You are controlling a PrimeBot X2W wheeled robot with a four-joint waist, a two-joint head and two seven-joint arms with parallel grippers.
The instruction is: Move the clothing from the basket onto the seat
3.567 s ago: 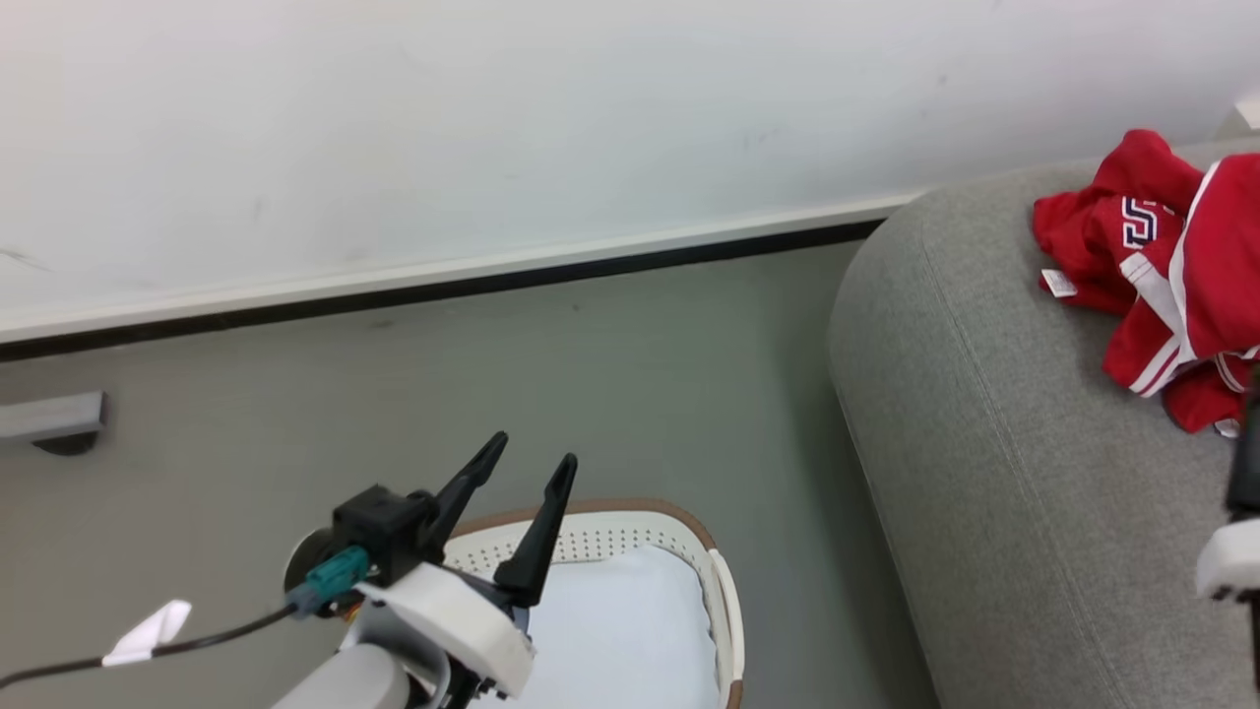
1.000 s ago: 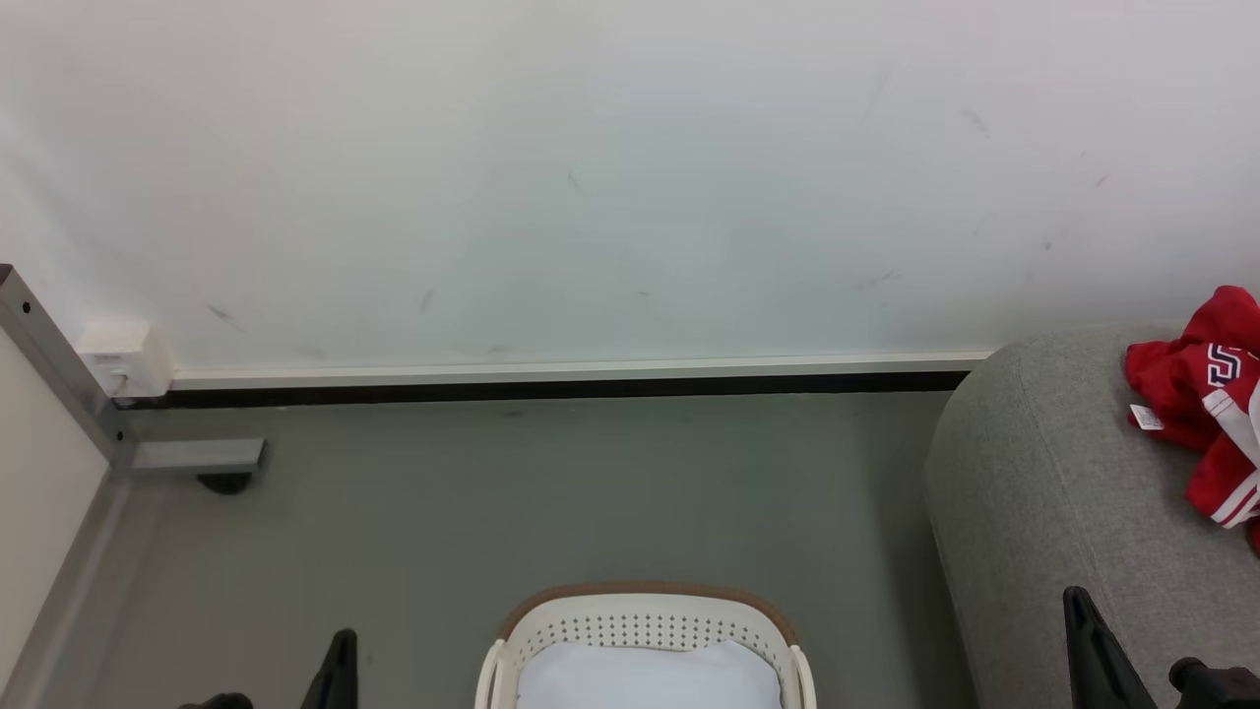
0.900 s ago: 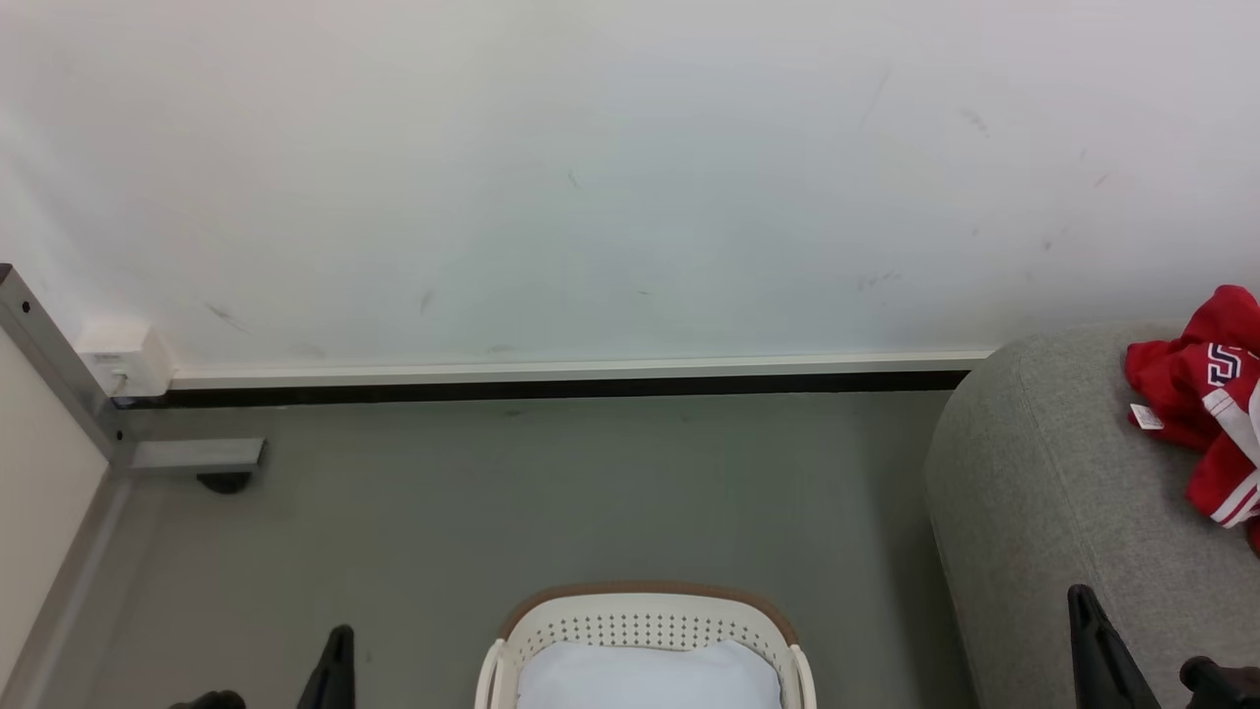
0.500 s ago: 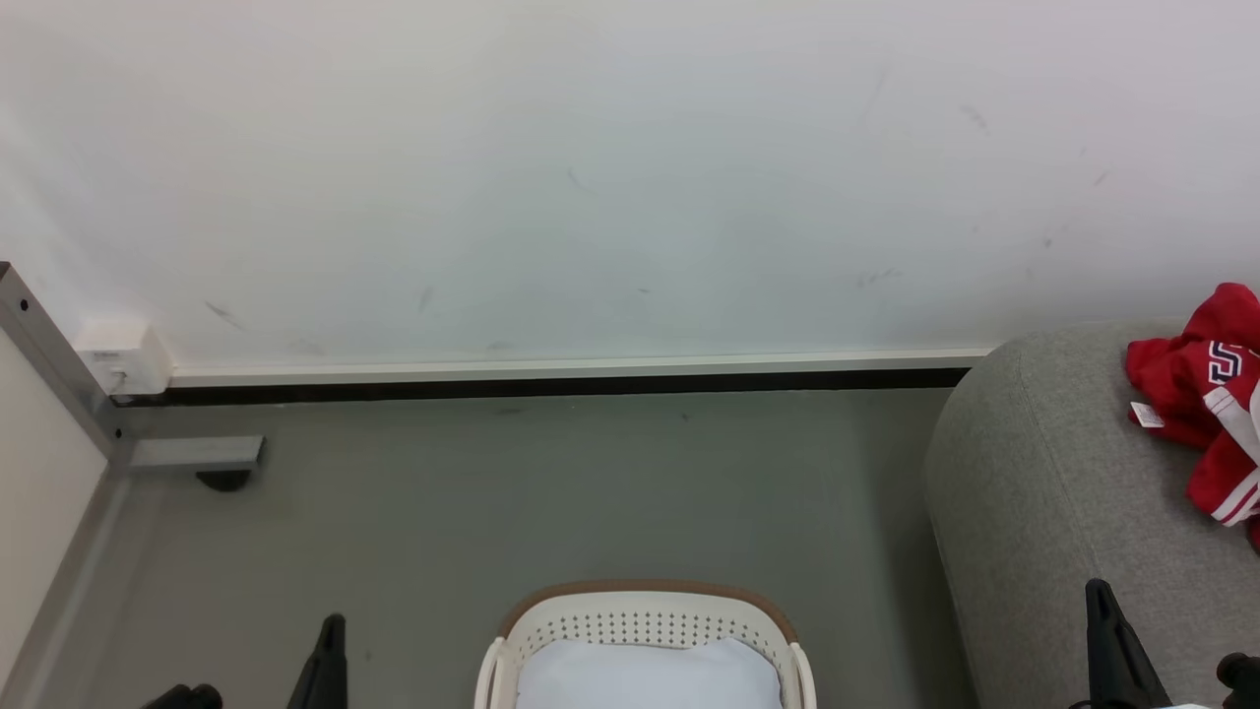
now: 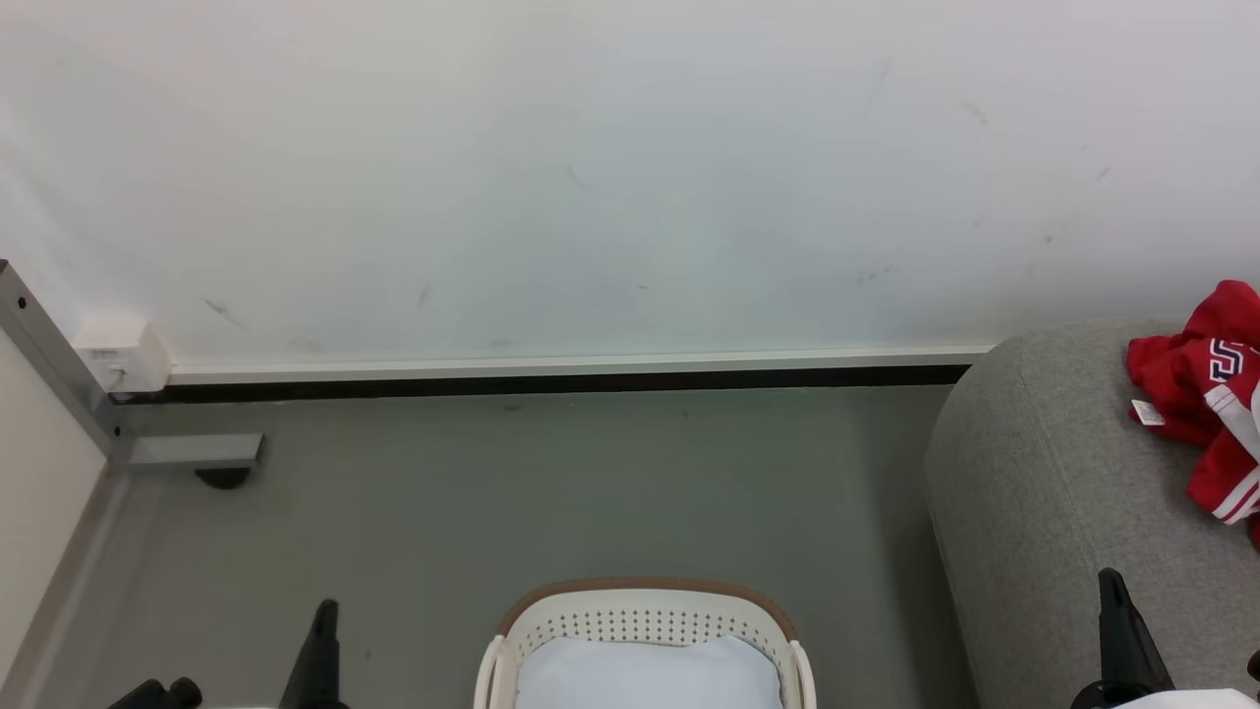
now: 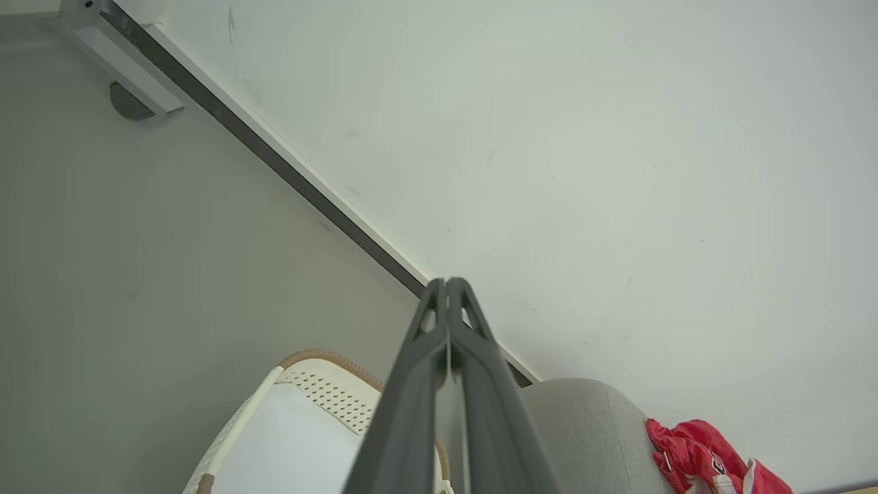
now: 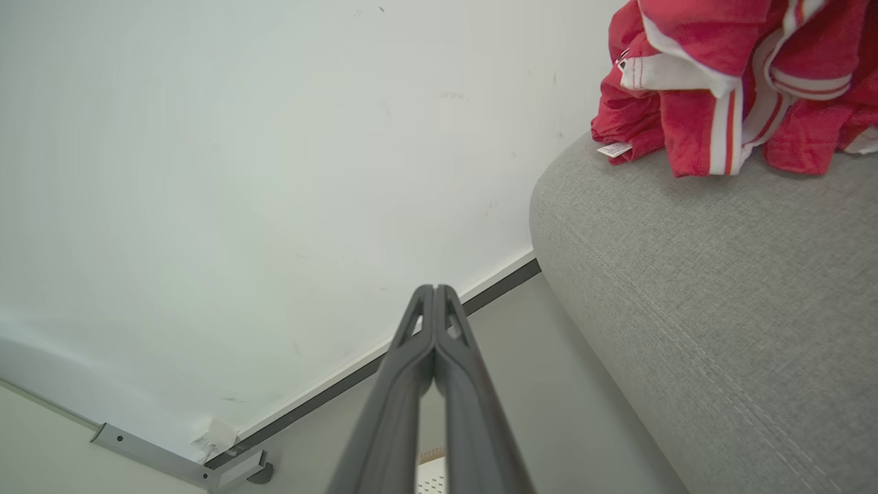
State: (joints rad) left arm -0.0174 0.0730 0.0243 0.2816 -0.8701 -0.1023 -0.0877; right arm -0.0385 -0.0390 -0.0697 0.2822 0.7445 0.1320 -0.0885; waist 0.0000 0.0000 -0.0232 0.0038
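Now the left hand [image 6: 446,283] and the right hand [image 7: 434,288] both have their fingers pressed together and empty, the clothing [image 7: 720,82] heaped on the seat [image 7: 720,309] beyond the right hand, the basket [image 5: 645,620] between both hands holding a pale pad [image 5: 650,677].

Front centre on the floor [image 5: 541,492], the basket [image 5: 645,620], a pad [image 5: 645,679] in it; right of it and apart, the seat [image 5: 1034,492], the clothing [image 5: 1201,394] on top; behind, the wall [image 5: 591,177].
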